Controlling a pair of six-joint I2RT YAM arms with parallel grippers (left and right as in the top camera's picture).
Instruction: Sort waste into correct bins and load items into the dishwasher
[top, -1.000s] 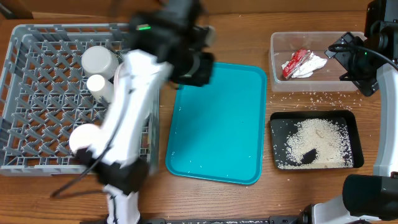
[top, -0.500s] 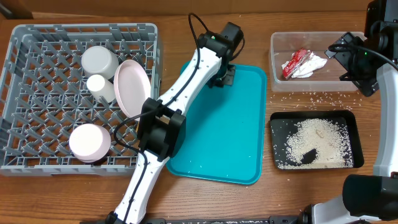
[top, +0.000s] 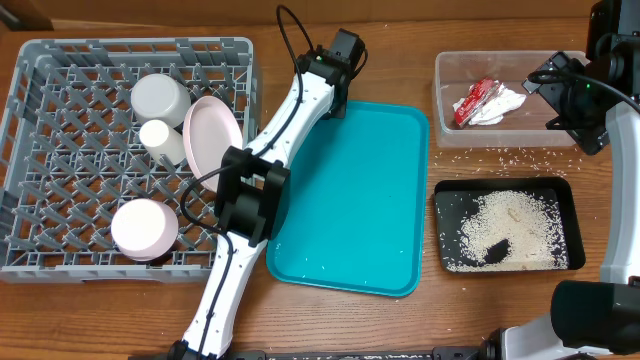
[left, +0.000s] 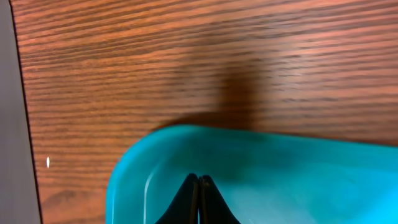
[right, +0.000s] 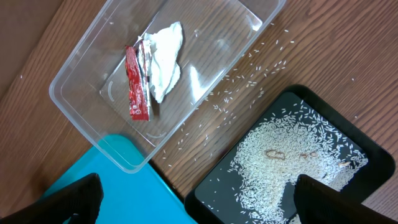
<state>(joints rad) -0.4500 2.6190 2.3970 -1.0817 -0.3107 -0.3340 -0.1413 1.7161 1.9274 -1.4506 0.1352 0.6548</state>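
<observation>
1. Left gripper (left: 198, 186) is pinched shut and empty over the teal tray's (left: 298, 180) corner; its wrist view shows this.
2. Right gripper (right: 199, 186) gapes wide, holding nothing, above the napkin (right: 166, 53) and sauce packet (right: 137, 84) in the clear tub (right: 78, 93), and the rice (right: 280, 155) in the black tray (right: 373, 155).
3. Overhead alone shows the white crockery (top: 212, 135) in the dish rack (top: 60, 60).

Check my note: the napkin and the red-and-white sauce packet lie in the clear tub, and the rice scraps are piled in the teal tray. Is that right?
Not quite. The rice scraps are piled in the black tray, not the teal tray; the overhead view shows it. The napkin and the sauce packet do lie in the clear tub, as noted.
</observation>
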